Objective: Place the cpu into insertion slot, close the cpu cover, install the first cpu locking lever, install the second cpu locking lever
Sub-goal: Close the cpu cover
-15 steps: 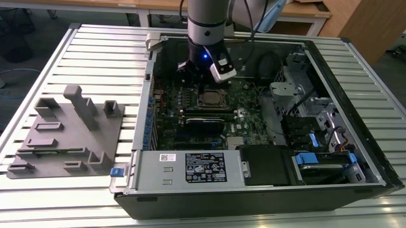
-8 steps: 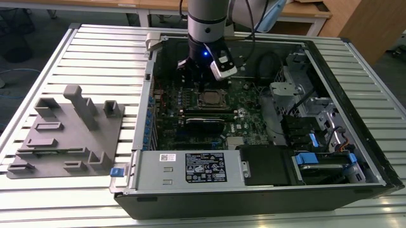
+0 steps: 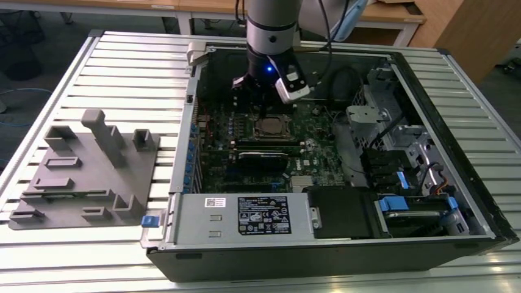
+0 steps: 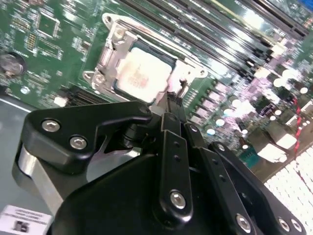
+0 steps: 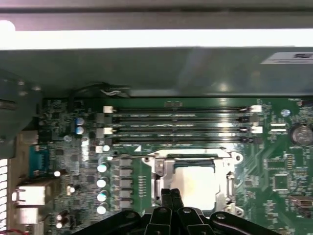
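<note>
The cpu lies flat in the insertion slot, its dull silver top showing in both wrist views. The cpu cover, a thin silvery frame, lies down around the chip. My gripper hangs just above the socket's edge, beside the chip, with its black fingertips pressed together and nothing visible between them. A thin wire lever end sticks up right by the tips. In the exterior view the gripper is low inside the open computer case, over the socket on the green motherboard.
Long black memory slots run close beside the socket. The case wall rises behind them. A power supply box and drive cages crowd the case. A grey fixture plate with upright blocks lies at the exterior view's left.
</note>
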